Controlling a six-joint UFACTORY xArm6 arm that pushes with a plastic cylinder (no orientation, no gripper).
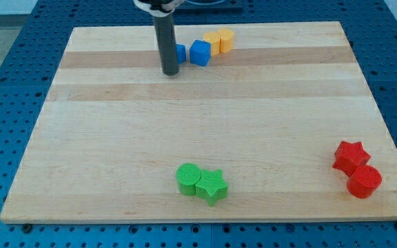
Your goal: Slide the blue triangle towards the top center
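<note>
My tip (170,71) sits near top edge, touching blue triangle (180,52) from left, half hiding it; blue cube (200,52) beside; no jaws, just rod

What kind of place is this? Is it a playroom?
Probably a robot lab, not a playroom: a wooden board lies on a blue table with rows of holes, and my tip pushes blocks beside a blue block.

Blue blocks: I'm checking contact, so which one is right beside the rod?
The smaller blue block, partly hidden behind the rod above my tip; the blue cube sits farther right.
</note>
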